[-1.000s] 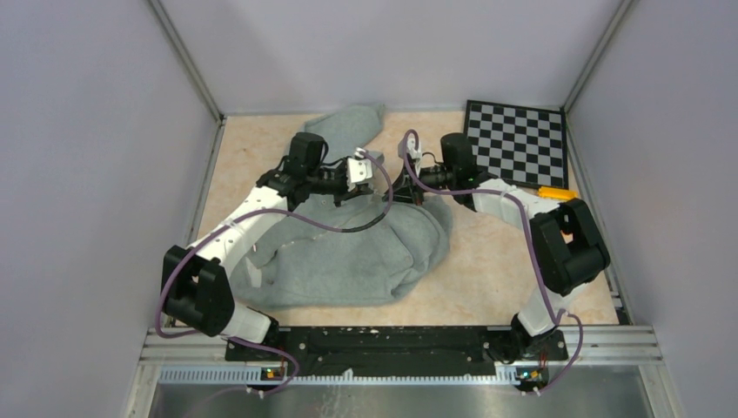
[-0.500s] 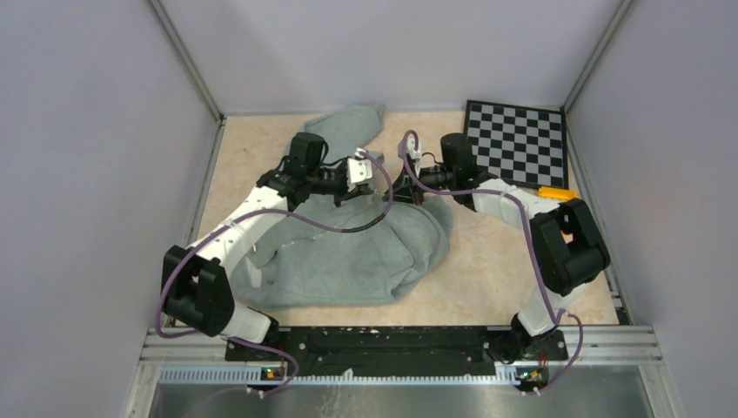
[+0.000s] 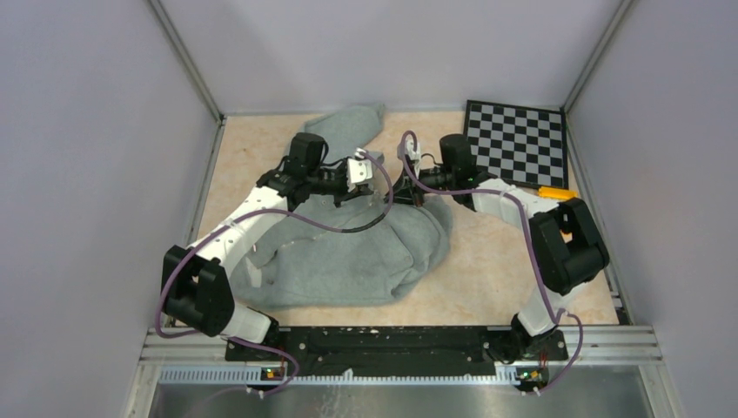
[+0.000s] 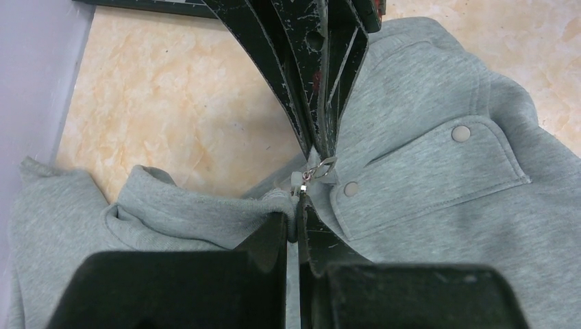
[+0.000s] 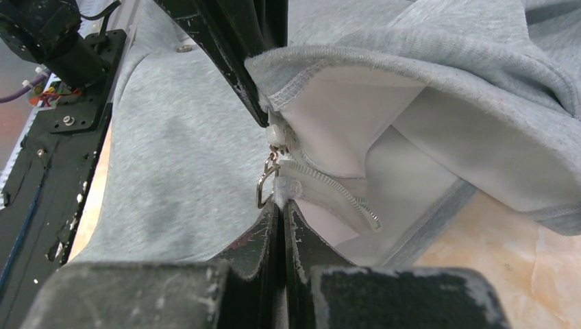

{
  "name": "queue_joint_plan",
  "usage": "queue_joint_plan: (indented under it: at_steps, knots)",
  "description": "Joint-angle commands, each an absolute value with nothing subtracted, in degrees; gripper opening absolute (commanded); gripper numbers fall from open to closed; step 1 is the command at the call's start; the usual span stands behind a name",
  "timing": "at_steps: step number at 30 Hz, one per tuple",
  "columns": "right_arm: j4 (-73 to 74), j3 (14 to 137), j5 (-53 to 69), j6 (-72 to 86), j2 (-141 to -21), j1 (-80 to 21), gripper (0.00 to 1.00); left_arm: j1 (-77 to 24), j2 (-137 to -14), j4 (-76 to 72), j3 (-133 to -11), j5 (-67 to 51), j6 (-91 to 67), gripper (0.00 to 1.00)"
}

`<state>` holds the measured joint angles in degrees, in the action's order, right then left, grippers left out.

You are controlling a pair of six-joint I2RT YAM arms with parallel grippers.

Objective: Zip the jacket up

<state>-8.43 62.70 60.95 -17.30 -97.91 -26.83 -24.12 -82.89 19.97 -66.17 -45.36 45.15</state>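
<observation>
The light-grey fleece jacket lies crumpled on the table between both arms. My left gripper is shut on the jacket's front edge just below the zipper slider, as the left wrist view shows. The metal pull hangs right above its tips. My right gripper faces it, tip to tip. In the right wrist view it is shut on the end of the pale zipper tape, with the pull beside its tips. The jacket's white lining is turned up there.
A black-and-white checkerboard lies at the back right. A small orange object sits by the right arm. Grey walls close in the left, right and back. A pocket flap with snaps lies right of the zipper.
</observation>
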Motion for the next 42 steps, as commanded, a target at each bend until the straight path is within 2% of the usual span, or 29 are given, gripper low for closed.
queue_joint_plan:
  at_steps: [1, 24, 34, 42]
  knots:
    - [-12.26, 64.1, 61.98, -16.84, -97.53, -27.07, 0.0, -24.69, -81.63, 19.33, -67.08, -47.79, 45.79, 0.0]
    - [-16.51, 62.5, 63.04, -15.71, -95.62, -27.25, 0.0, -25.01, -82.65, 20.45, -67.32, -46.84, 46.36, 0.0]
    - [-10.17, 62.99, 61.5, -25.65, -93.66, -27.25, 0.0, -25.04, -83.12, 22.69, -67.38, -46.71, 47.63, 0.0]
    - [-16.38, 60.85, 63.03, -23.75, -91.77, -27.25, 0.0, -25.01, -83.72, 22.6, -67.57, -47.29, 47.29, 0.0]
